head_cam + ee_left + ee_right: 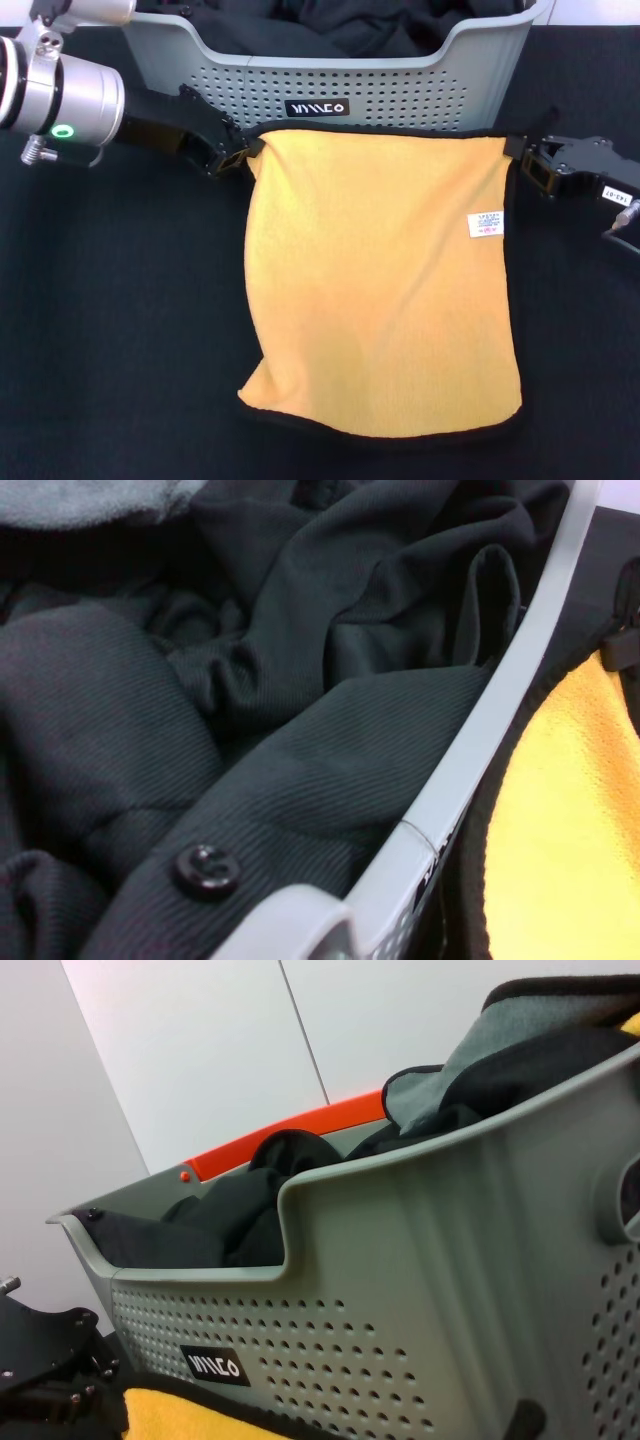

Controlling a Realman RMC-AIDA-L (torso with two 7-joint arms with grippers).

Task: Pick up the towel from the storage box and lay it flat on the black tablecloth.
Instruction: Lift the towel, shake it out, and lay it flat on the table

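While both arms hold the far edge, the towel is already out of the storage box and spread yellow side up on the black tablecloth, just in front of the box's logo wall.

Left gripper is pinched closed on the towel's far left corner; right gripper is closed on the far right corner. We hold the two corners apart at about the same height, so the far hem is taut and straight along the box wall. That is why the cloth lies without big folds.

Near edge rests on the surface. Near left corner looks pulled in a bit, so the outline is skewed rather than square. White label faces up near the right hem.

Left wrist view shows mostly the black garments remaining in the box, the box rim, and a strip of towel beyond it. Right wrist view shows the box's perforated side and a sliver of yellow below; own fingers not visible there.

Judgement: lay is close to done. What's left is letting go of both corners and backing away. Risk: the far hem sits tight against the box wall, and a snagged corner on release could drag the cloth and wrinkle it.
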